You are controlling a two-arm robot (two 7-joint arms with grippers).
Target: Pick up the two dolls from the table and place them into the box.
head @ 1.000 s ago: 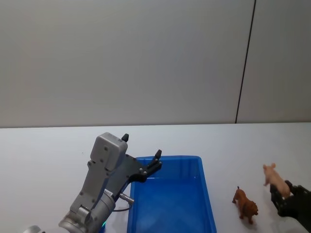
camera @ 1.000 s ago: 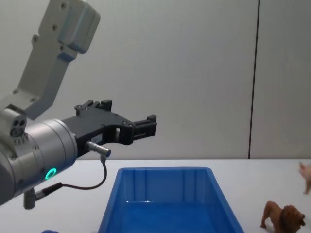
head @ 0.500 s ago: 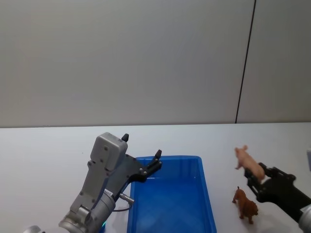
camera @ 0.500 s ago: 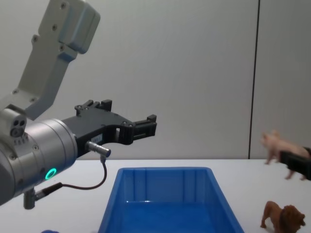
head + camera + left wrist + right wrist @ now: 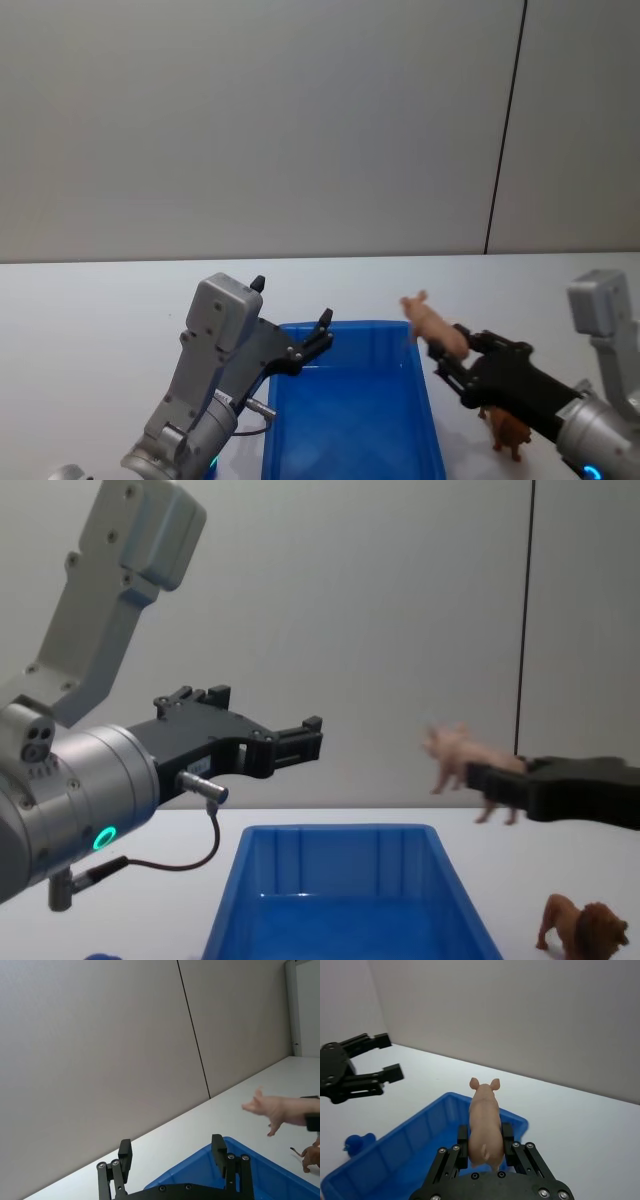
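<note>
1. The pink pig (image 5: 428, 325) is up in the air, clear of the counter (image 5: 100, 310). It sits roughly over the far right corner of the box (image 5: 432, 420), well above the rim. Its snout points toward the robot's left, out over the box.
2. The right hand (image 5: 452, 352) has it. From the right wrist camera we can see both fingers pressed against the pig's flanks near the back end. The front half of the pig sticks out past the fingertips, level and not drooping.
3. The brown lion (image 5: 508, 432) is standing on the counter just to the right of the box, close to its right wall but not touching it. From the head camera the right arm runs above it and hides part of it. The chest camera shows it upright on its feet.
4. The blue box sits on the counter in front of the robot, and we can see nothing inside it.
5. The left hand (image 5: 291, 300) hangs in the air over the box's left side, near the far left corner. Its fingers are spread wide with nothing between them.
6. Behind everything there's a plain grey wall (image 5: 250, 120) with one dark vertical seam (image 5: 505, 130) on the right.
</note>
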